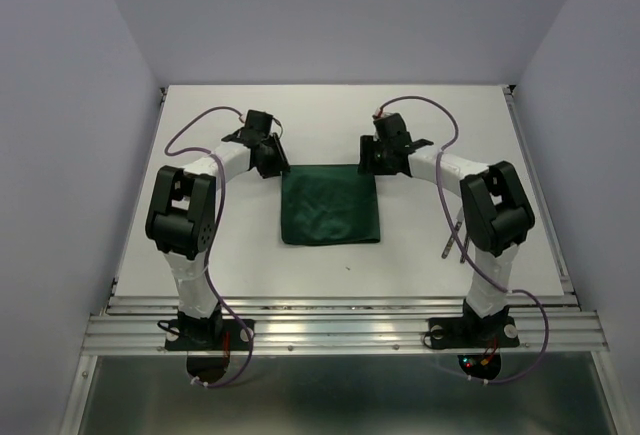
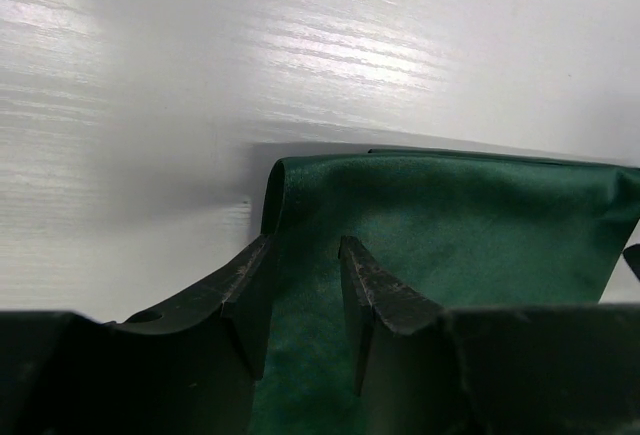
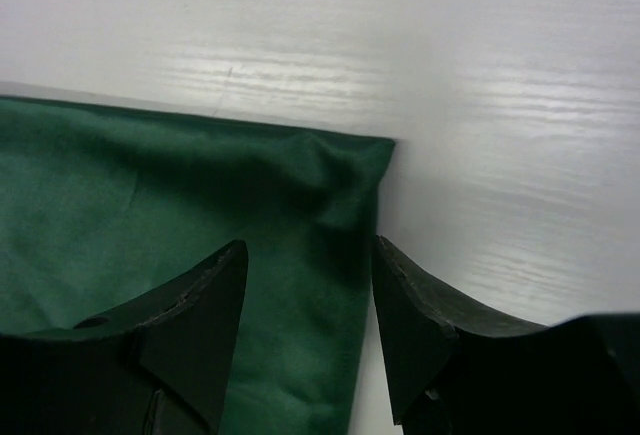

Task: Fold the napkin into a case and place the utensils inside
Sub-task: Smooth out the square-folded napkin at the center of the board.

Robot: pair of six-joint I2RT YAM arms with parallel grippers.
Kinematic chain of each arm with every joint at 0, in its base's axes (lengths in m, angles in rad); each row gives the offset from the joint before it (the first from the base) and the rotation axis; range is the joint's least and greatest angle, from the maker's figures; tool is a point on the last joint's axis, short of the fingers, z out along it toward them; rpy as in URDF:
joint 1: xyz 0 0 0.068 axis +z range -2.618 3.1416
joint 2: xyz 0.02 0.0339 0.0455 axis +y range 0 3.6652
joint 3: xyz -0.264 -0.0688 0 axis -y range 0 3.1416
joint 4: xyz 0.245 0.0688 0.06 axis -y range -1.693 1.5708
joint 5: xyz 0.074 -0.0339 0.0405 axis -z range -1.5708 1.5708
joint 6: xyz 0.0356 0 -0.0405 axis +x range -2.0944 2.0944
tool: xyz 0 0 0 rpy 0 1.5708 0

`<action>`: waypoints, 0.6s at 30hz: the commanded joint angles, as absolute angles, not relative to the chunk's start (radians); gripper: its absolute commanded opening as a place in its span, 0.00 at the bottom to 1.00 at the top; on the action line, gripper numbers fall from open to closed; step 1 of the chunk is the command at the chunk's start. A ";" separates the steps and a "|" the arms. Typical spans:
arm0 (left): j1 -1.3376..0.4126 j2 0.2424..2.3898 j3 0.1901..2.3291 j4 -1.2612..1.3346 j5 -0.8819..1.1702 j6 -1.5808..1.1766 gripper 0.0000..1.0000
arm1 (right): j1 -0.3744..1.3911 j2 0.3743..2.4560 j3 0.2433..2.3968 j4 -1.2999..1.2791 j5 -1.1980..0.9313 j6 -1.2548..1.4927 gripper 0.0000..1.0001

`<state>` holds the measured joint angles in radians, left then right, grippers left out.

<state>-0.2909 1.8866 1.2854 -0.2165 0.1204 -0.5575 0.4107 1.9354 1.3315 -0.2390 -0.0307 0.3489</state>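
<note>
Right fingers apart over napkin corner | left fingers apart, straddling napkin edge | utensils part-hidden behind right arm

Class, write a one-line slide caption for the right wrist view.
Open right gripper poised over a corner of the green napkin on the white table.

The utensils show only as a thin sliver beside the right arm, mostly hidden behind it and too small to tell apart; both wrist views cut the napkin off at their edges.
</note>
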 commanded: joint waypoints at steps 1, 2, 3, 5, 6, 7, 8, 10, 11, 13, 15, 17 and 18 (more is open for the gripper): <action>-0.281 1.858 1.316 -0.235 0.104 -0.545 0.43 | 0.463 1.914 1.356 -0.264 0.124 0.383 0.59; -0.281 1.861 1.318 -0.233 0.106 -0.545 0.43 | 0.472 1.919 1.359 -0.265 0.135 0.385 0.59; -0.281 1.862 1.319 -0.233 0.107 -0.545 0.43 | 0.472 1.924 1.364 -0.270 0.143 0.387 0.59; -0.281 1.864 1.319 -0.232 0.109 -0.546 0.43 | 0.482 1.946 1.385 -0.278 0.164 0.382 0.58; -0.281 1.864 1.318 -0.232 0.109 -0.546 0.43 | 0.491 1.953 1.391 -0.281 0.172 0.382 0.58; -0.281 1.862 1.318 -0.232 0.107 -0.546 0.43 | 0.491 1.959 1.399 -0.285 0.184 0.377 0.57; -0.281 1.862 1.316 -0.232 0.106 -0.545 0.43 | 0.502 1.965 1.407 -0.288 0.190 0.377 0.56; -0.281 1.861 1.313 -0.232 0.104 -0.545 0.43 | 0.502 1.980 1.427 -0.293 0.201 0.374 0.55; -0.281 1.861 1.310 -0.230 0.107 -0.545 0.43 | 0.502 1.985 1.431 -0.293 0.212 0.374 0.55; -0.281 1.862 1.308 -0.229 0.109 -0.545 0.43 | 0.502 2.006 1.450 -0.305 0.235 0.370 0.54; -0.281 1.859 1.307 -0.229 0.110 -0.545 0.43 | 0.502 2.028 1.462 -0.311 0.245 0.364 0.54; -0.281 1.859 1.305 -0.229 0.112 -0.545 0.43 | 0.502 2.046 1.470 -0.313 0.242 0.364 0.54; -0.281 1.859 1.307 -0.229 0.112 -0.545 0.43 | 0.502 2.054 1.473 -0.311 0.236 0.364 0.54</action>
